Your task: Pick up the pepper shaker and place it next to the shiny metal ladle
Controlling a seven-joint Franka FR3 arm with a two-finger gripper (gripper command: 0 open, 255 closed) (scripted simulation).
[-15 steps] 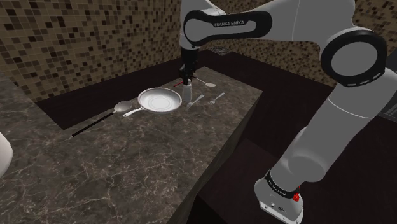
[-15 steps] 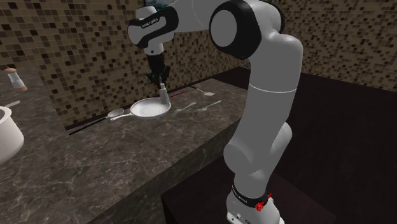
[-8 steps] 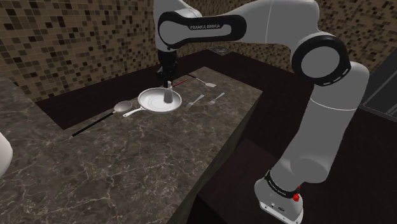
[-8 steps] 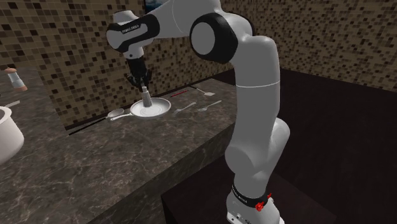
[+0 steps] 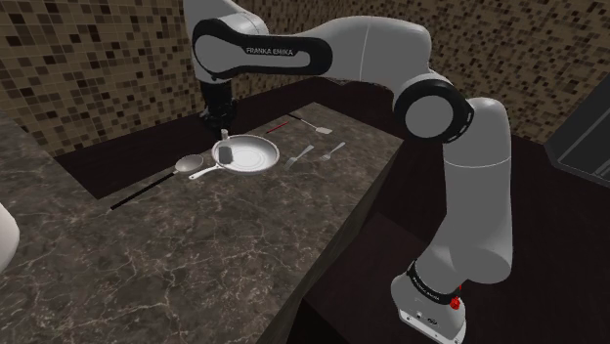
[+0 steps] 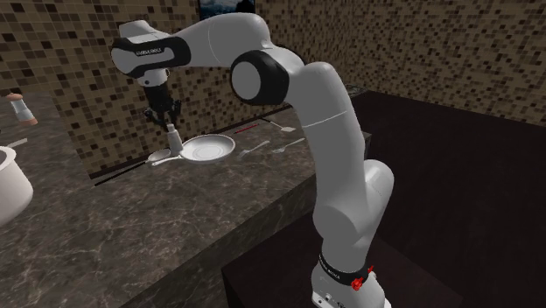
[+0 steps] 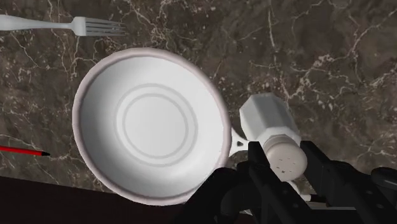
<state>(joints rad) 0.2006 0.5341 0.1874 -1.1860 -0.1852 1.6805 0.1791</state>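
The black two-finger hand (image 7: 285, 158) clasps a white faceted pepper shaker (image 7: 267, 121) by its perforated cap, above the dark marble surface (image 7: 318, 57). Beside the hand lies a round white frying pan (image 7: 153, 127); a shiny metal ladle (image 5: 188, 163) rests near, below the hand.

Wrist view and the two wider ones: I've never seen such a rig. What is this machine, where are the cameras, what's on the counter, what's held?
A white robot arm on a stand ends in a black two-finger gripper. The shoulder and second exterior views look down from beside the stand; the wrist view looks along the gripper. On the dark marbled counter lie a white pan, a ladle and a fork. The gripper clasps a white pepper shaker over the pan's handle.
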